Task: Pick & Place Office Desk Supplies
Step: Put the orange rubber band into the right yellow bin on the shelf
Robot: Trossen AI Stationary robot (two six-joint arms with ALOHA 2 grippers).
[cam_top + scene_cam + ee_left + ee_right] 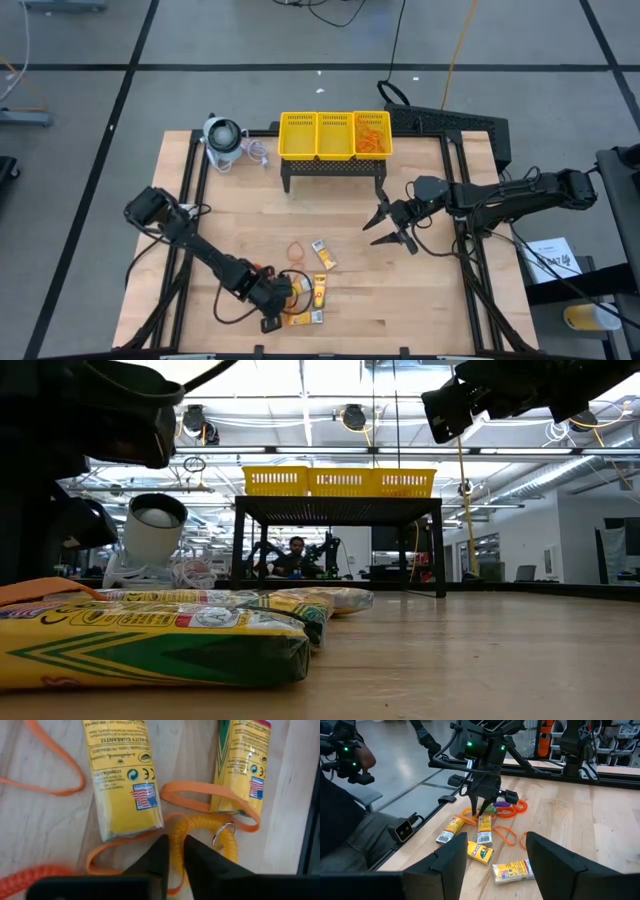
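Note:
Near the table's front edge lies a cluster of supplies: yellow packets, orange rubber bands, an orange coil and a yellow coiled ring with a small metal ring. My left gripper points steeply down into this cluster and is shut on the yellow coil. My right gripper hangs open above the table's right half, with nothing between its fingers. My left gripper pinches one strand of the yellow coiled ring between its two fingertips, coming from above and slanting down. The coil lies flat on the table, over an orange rubber band and beside a packet's end. Its metal ring lies clear of the fingers.
A yellow mesh three-compartment basket stands on a dark stand at the far middle, with orange bands in its right compartment. A grey-white round device with a cord sits far left. No packets lie toward the right. A person sits beyond the table.

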